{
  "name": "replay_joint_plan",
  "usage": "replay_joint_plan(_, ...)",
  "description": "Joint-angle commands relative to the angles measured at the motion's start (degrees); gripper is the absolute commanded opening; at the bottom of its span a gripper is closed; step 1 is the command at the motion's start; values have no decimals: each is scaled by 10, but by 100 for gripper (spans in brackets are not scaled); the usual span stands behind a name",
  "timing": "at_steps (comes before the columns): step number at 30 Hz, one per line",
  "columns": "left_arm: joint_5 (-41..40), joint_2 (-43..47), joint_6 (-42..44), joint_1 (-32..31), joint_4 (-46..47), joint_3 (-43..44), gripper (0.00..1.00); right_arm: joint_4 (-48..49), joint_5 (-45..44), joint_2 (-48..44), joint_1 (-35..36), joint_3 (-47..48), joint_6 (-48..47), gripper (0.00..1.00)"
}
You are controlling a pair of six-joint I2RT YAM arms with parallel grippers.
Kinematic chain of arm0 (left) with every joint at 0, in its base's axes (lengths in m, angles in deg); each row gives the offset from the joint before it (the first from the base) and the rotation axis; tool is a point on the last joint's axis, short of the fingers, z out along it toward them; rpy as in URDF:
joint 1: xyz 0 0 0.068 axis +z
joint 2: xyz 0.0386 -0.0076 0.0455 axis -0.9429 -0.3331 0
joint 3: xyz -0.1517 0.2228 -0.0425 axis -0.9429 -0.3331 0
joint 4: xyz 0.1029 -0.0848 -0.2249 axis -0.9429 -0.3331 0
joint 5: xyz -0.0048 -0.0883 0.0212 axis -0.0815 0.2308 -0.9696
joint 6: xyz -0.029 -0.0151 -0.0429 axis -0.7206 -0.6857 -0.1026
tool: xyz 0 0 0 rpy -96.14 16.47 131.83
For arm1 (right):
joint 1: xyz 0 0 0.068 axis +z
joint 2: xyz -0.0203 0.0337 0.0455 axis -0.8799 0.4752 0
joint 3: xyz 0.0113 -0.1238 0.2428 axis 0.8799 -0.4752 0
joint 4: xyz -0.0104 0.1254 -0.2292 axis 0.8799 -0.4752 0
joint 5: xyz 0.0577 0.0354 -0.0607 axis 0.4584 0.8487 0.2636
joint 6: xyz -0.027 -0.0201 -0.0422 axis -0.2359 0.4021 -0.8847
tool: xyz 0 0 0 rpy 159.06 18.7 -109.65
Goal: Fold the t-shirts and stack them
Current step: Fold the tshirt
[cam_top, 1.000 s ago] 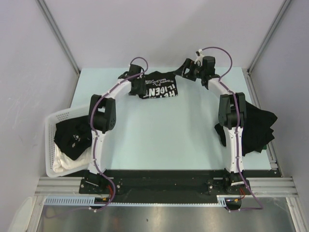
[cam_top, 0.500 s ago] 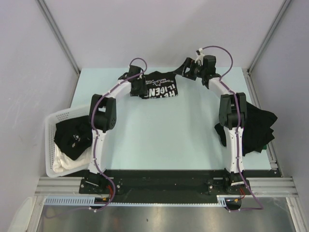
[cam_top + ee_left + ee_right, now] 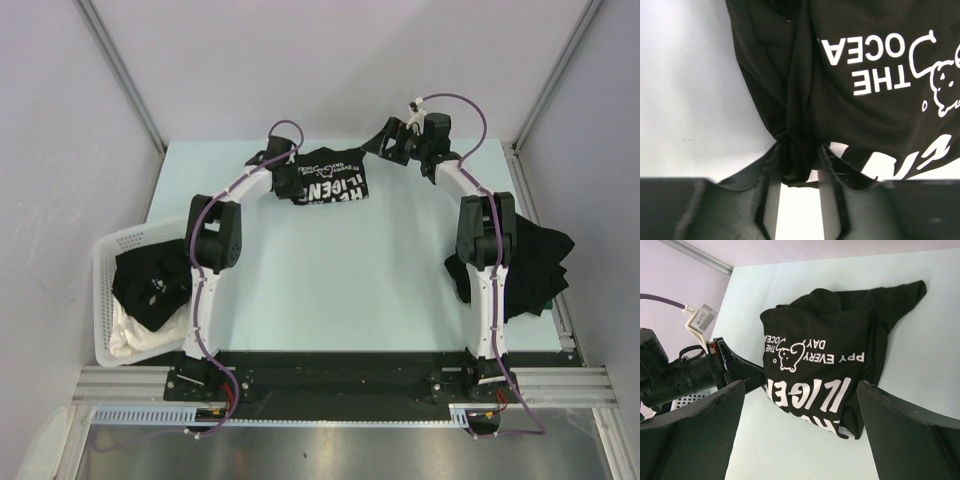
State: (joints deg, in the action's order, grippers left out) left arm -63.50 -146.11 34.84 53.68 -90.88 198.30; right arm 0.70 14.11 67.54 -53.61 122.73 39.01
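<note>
A folded black t-shirt [image 3: 332, 184] with white lettering lies at the far middle of the table. In the left wrist view the t-shirt [image 3: 865, 75] has a bunched fold of its edge pinched between the fingers of my left gripper [image 3: 797, 152]. From above, the left gripper [image 3: 287, 182] sits at the shirt's left side. My right gripper [image 3: 390, 142] hovers past the shirt's far right corner. In the right wrist view the right gripper [image 3: 801, 387] stands wide open above the t-shirt [image 3: 825, 365] and holds nothing.
A white lattice basket [image 3: 104, 262] at the left edge holds a crumpled black t-shirt [image 3: 150, 282] and a white cloth [image 3: 128, 338]. A heap of black t-shirts [image 3: 535, 265] lies at the right edge behind the right arm. Purple walls enclose the table.
The left gripper's jaws have come together on the shirt's edge. The right arm has shifted slightly to the right. The shirt lies where it was.
</note>
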Motion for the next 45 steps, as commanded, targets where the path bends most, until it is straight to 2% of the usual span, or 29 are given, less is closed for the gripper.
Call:
replay_joint_plan(1,5,-24,-5,-2,-40,3,25,33,4,-46,-5,-8,15,100)
replay_joint_plan(9,10,11,0,-9,-44,-45,0,46,-1,-56,-5,-19,30,100)
replay_joint_plan(13,7,46,6,-20,-47,-87,0,46,-6,-66,-4,-25,36,100)
replay_joint_plan(26,9,216,5,-83,-45,-308,0,29,-19,-119,-3,-53,49,100)
replay_joint_plan(34,8,340,-7,-121,-50,-438,0,-76,-47,-165,14,-86,-3,100)
replay_joint_plan(40,10,417,-27,-157,-50,-511,0,-206,-154,-206,44,-102,-66,100)
replay_joint_plan(43,8,439,-37,-172,-48,-534,0,-279,-298,-240,87,-96,-128,100)
replay_joint_plan(45,7,448,-40,-179,-44,-543,0,-316,-427,-263,132,-92,-176,100)
